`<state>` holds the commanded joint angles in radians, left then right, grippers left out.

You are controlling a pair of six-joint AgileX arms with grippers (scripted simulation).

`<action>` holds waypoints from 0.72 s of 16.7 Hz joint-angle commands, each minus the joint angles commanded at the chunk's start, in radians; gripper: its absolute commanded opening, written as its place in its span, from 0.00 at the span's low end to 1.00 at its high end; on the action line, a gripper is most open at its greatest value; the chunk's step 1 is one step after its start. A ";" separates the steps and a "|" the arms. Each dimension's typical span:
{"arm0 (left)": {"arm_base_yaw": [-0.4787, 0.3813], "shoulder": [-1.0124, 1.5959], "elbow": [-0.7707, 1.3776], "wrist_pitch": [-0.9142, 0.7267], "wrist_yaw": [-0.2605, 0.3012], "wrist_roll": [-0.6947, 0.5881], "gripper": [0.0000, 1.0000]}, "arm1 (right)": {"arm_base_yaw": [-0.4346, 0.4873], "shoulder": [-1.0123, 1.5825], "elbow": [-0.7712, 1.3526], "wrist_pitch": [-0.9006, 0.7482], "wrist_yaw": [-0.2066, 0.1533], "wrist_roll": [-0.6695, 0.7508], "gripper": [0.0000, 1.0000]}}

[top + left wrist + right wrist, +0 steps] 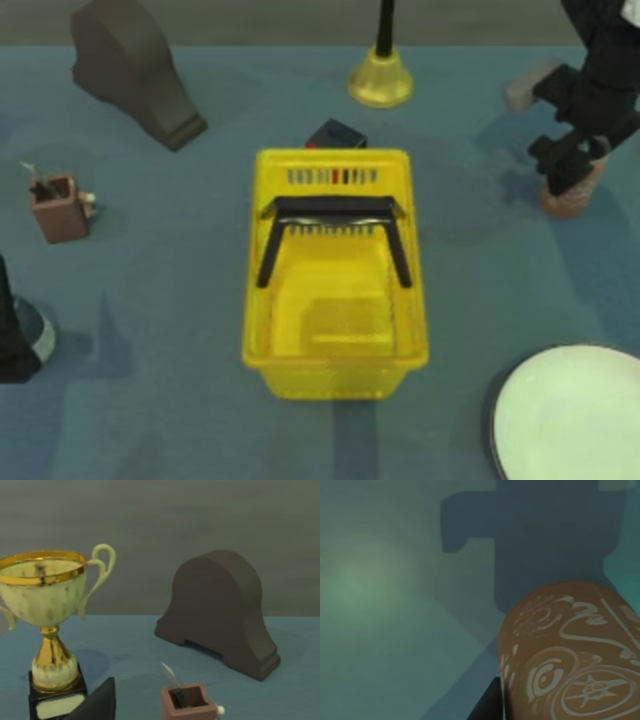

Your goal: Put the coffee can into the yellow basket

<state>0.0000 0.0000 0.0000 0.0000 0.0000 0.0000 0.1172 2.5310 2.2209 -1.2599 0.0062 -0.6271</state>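
Right claw (572, 172) clamped on coffee can (570, 196) at table's right, well right of yellow basket (336, 352)

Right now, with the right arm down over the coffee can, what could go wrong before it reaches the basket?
The right end effector sits on top of the coffee can at the table's right side; the grip isn't visible, so the can may slip or tip on lifting. The carry leftward to the yellow basket has to clear its raised black handle, which the can could clip. The left arm stays parked at the left edge.
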 joint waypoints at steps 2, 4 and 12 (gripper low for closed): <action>0.000 0.000 0.000 0.000 0.000 0.000 1.00 | 0.000 0.000 0.000 0.000 0.000 0.000 0.25; 0.000 0.000 0.000 0.000 0.000 0.000 1.00 | 0.000 0.000 0.000 0.000 0.000 0.000 0.10; 0.000 0.000 0.000 0.000 0.000 0.000 1.00 | 0.000 0.000 0.000 0.000 0.000 0.000 0.00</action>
<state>0.0000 0.0000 0.0000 0.0000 0.0000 0.0000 0.1172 2.5310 2.2209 -1.2599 0.0062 -0.6271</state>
